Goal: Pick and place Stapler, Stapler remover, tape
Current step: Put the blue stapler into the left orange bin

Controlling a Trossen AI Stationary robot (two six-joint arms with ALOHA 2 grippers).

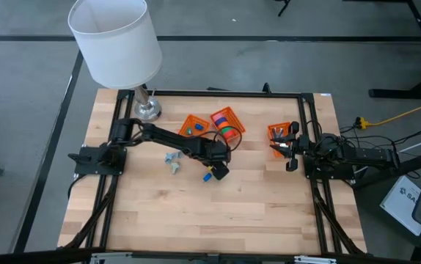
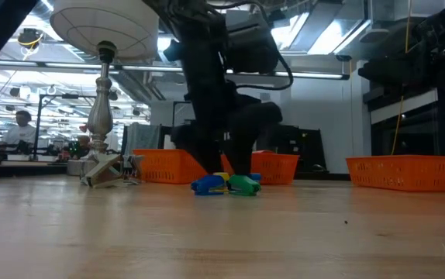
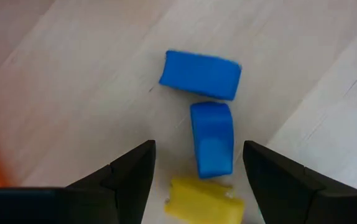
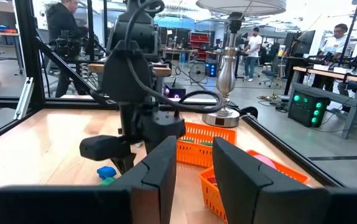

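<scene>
Two small blue blocky pieces (image 3: 201,74) (image 3: 213,140) and a yellow one (image 3: 204,199) lie flat on the wooden table (image 1: 218,220); which is the stapler I cannot tell. My left gripper (image 3: 198,149) points down just above them, open, a finger on either side of the nearer blue piece without touching it. In the low view a blue piece (image 2: 207,184) and a green one (image 2: 244,184) lie under it. A pale grey-blue clawed piece (image 1: 172,160), perhaps the stapler remover, lies to their left. Tape rolls (image 1: 227,123) sit in an orange basket (image 1: 238,129). My right gripper (image 4: 194,163) waits open at the table's right.
A second orange basket (image 1: 193,126) with small pieces stands beside the tape basket, a third (image 1: 278,136) by the right gripper. A white-shaded lamp (image 1: 119,40) stands on its metal foot (image 1: 149,110) at the far left. People move in the room behind.
</scene>
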